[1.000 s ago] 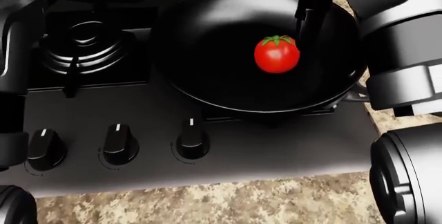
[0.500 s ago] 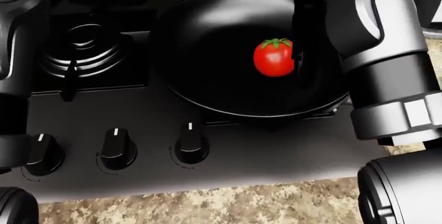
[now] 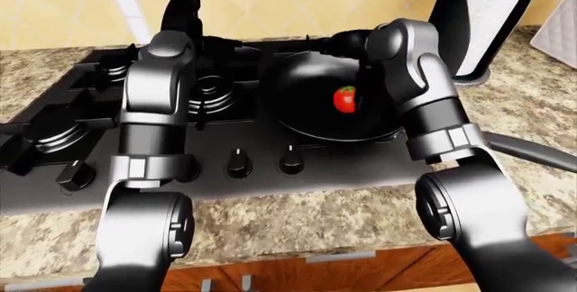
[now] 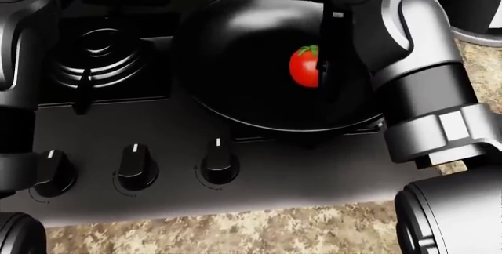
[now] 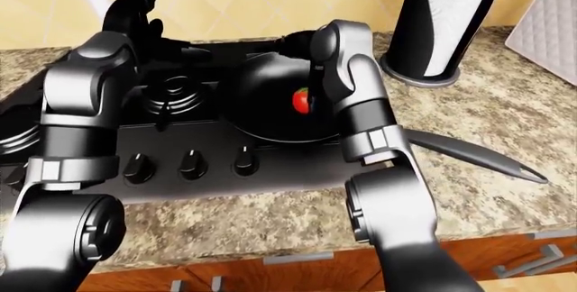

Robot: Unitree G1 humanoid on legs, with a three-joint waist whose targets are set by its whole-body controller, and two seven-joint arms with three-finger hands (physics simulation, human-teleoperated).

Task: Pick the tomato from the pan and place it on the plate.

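Tomato [image 4: 304, 67] in pan [image 4: 235, 60] on stove [image 3: 135, 130] | right hand [image 4: 323, 54] at tomato's right edge, partly covering it, grip cannot be told | left hand [image 3: 185, 8] raised over stove's far side, fingers spread

Black stove [image 3: 262, 170], knobs [image 4: 217, 163], paper-towel roll [image 5: 442, 15].
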